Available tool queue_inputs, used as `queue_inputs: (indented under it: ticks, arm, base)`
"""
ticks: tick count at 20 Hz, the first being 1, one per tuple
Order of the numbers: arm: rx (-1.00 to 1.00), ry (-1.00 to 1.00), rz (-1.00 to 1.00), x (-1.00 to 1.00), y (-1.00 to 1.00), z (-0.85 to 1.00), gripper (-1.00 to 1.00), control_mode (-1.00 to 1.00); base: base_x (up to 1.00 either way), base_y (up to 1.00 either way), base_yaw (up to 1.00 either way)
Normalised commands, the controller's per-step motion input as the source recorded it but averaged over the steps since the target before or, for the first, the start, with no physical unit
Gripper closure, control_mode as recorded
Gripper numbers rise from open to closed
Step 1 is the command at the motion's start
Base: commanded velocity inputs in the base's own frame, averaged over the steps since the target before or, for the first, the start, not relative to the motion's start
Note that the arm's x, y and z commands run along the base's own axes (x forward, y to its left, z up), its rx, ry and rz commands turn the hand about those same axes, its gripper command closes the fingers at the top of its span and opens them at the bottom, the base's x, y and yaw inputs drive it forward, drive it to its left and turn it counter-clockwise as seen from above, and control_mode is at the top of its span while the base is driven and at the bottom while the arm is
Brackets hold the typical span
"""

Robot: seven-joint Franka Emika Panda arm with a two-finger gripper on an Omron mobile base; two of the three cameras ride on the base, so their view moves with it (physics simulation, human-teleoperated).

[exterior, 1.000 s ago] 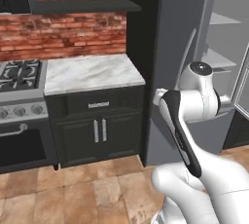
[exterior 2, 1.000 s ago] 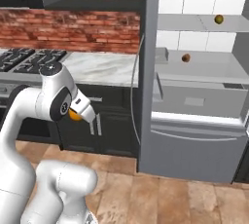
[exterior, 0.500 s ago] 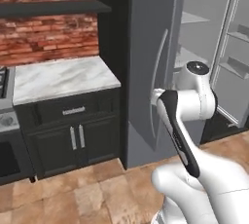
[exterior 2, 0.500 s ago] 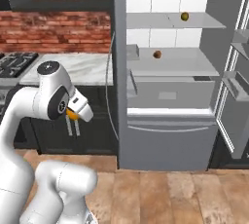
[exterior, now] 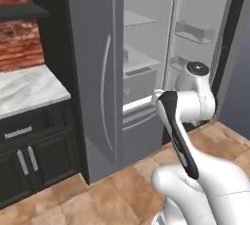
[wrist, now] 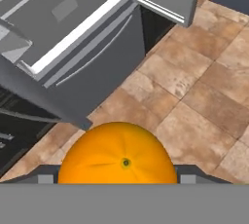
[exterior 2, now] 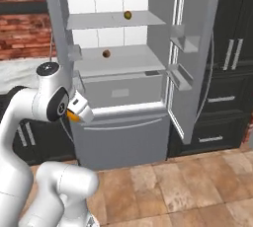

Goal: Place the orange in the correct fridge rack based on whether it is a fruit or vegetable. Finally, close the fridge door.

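Orange sits right at the gripper, jaws closed on it from both sides: hand view has it bulging between the two finger mounts with the stem dimple facing the camera, right base view shows just a sliver of orange under the white hand. Reads as light, rigid, smooth-skinned (so likely slippery on a round surface), and a grip across the widest part is what I'd want; looks about there already, can't confirm pad contact. It'll roll once released, so set it down flat, not dropped. Relative to the fridge: gripper is out in front of its left edge, low, around drawer height, well below the shelves. Beyond it, the lower shelf holds a brown round item. Above that is the fridge rack, the target by my read, carrying a greenish-yellow round fruit toward its right. Fridge door stands open on the right.
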Motion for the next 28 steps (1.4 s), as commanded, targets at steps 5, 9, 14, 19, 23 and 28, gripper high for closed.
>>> queue_inputs:
  ticks: [5, 9, 14, 19, 23, 28]
  arm:
    - [0.0, 0.0, 0.0, 0.0, 0.0, 0.0, 1.0, 1.0]
    - [0.0, 0.0, 0.0, 0.0, 0.0, 0.0, 1.0, 1.0]
    - [0.0, 0.0, 0.0, 0.0, 0.0, 0.0, 1.0, 1.0]
    - [0.0, 0.0, 0.0, 0.0, 0.0, 0.0, 1.0, 1.0]
    - [0.0, 0.0, 0.0, 0.0, 0.0, 0.0, 1.0, 1.0]
    - [0.0, 0.0, 0.0, 0.0, 0.0, 0.0, 1.0, 1.0]
  base:
    - [0.86, -0.84, -0.09]
    - [0.84, -0.57, 0.06]
    - [0.14, -0.01, 0.57]
    - [0.25, -0.01, 0.63]
    - [0.48, -0.19, 0.26]
    - [0.55, -0.26, 0.06]
